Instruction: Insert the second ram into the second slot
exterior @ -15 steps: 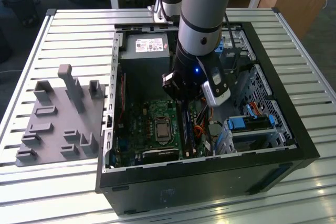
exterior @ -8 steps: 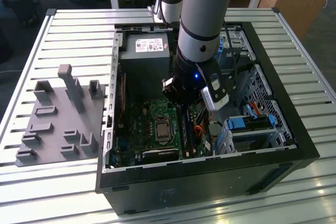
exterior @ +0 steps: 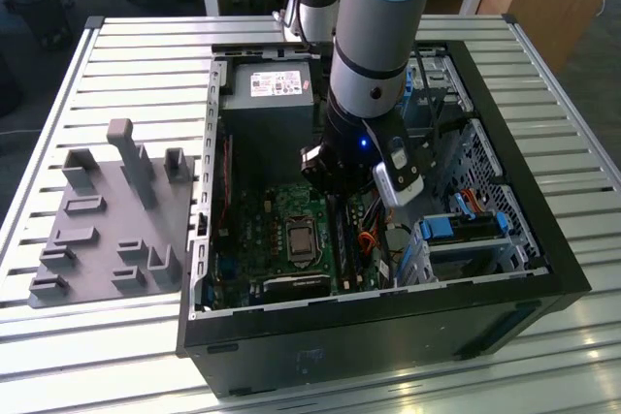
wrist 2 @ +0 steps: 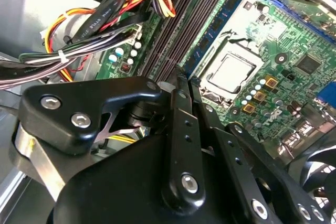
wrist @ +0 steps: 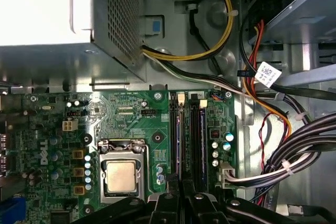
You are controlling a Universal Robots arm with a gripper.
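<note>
The second ram, a thin blue stick, stands upright on its long edge in a black slot on the green board, just beside the processor socket; whether it is fully seated cannot be told

Hand — glossy black; table — ribbed bare metal.
</note>
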